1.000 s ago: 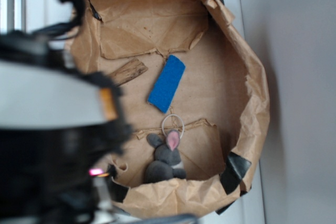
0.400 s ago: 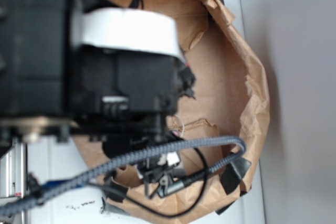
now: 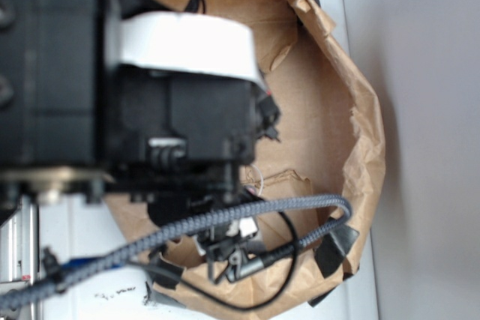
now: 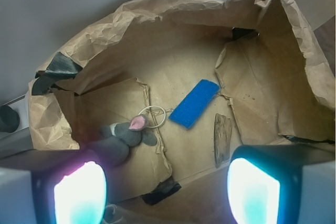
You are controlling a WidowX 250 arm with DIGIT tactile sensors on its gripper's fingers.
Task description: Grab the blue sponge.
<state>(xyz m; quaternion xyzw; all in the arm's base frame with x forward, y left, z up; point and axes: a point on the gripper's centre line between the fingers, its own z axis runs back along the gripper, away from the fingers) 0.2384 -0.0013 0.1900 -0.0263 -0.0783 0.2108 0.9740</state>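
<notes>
The blue sponge (image 4: 194, 103) lies flat on the floor of the brown paper bag (image 4: 273, 77) in the wrist view, slanted up toward the right. My gripper (image 4: 167, 192) hangs well above the bag, open, with nothing between its glowing fingertips (image 4: 252, 192). The sponge sits ahead of the gap and slightly right of its middle. In the exterior view the black arm (image 3: 172, 110) covers the bag's left and middle, so the sponge is hidden there.
A grey plush mouse (image 4: 126, 132) with a pink ear and a metal ring (image 4: 154, 116) lies left of the sponge. A brown wood piece (image 4: 222, 139) lies just right of it. The bag's crumpled walls (image 3: 360, 125) rise all around, with black tape (image 4: 160, 192) at the near rim.
The arm has swung from the left edge to over the bag, hiding the sponge, wood and mouse in the exterior view. Since 0.4 s ago it has barely shifted.
</notes>
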